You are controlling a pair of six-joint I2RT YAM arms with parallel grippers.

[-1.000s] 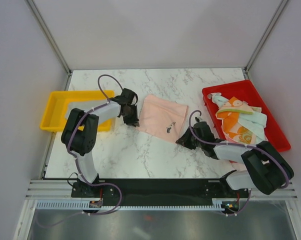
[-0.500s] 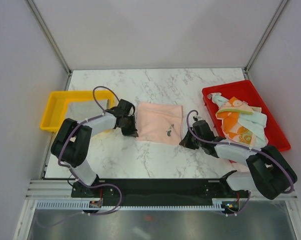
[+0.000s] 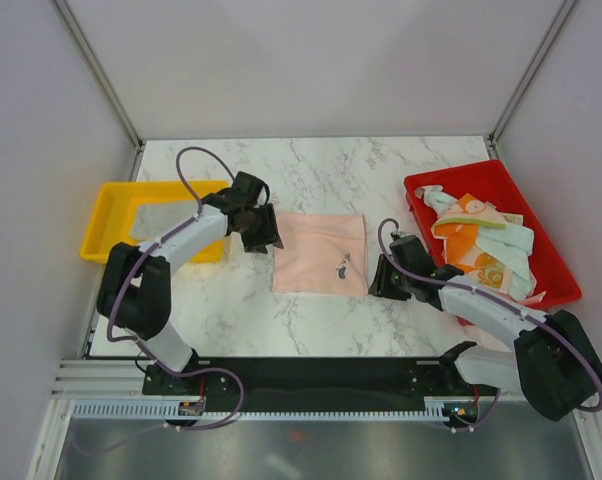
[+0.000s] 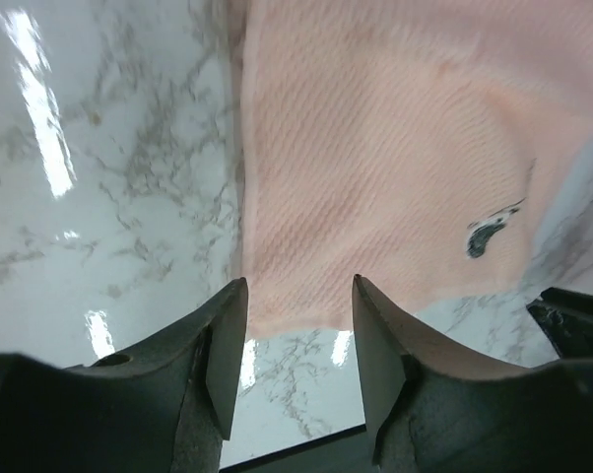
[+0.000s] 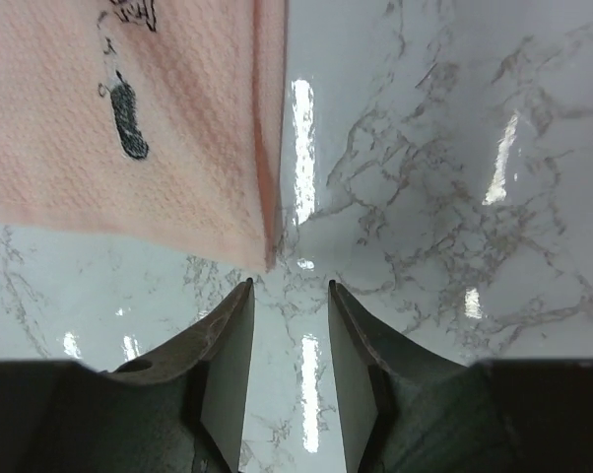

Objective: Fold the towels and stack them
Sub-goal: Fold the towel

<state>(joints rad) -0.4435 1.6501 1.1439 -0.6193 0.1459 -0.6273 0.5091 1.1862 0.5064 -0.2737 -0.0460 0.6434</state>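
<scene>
Marble table (image 3: 381,165), grey walls around it. Pale pink towel (image 3: 320,254) lies flat at table centre, second layer visible along its right edge, small dark print (image 3: 341,266) near its 4 o'clock corner.

Left gripper (image 4: 298,296) hovers at the towel's 9 o'clock edge in the top view. Fingers are apart with nothing between them. In the wrist view the towel edge lies right at the gap, and the cloth spreads from 12 to 2 o'clock.

Right gripper (image 5: 290,291) is at the towel's 4 o'clock corner. Fingers are apart and hold nothing. The towel corner sits just ahead of the gap at 11 o'clock; contact can't be told.

Remaining towels (image 3: 481,245), orange print and mint among them, are heaped in the red tray (image 3: 451,180) at the table's 3 o'clock. Yellow tray (image 3: 99,225) is at 9 o'clock.
</scene>
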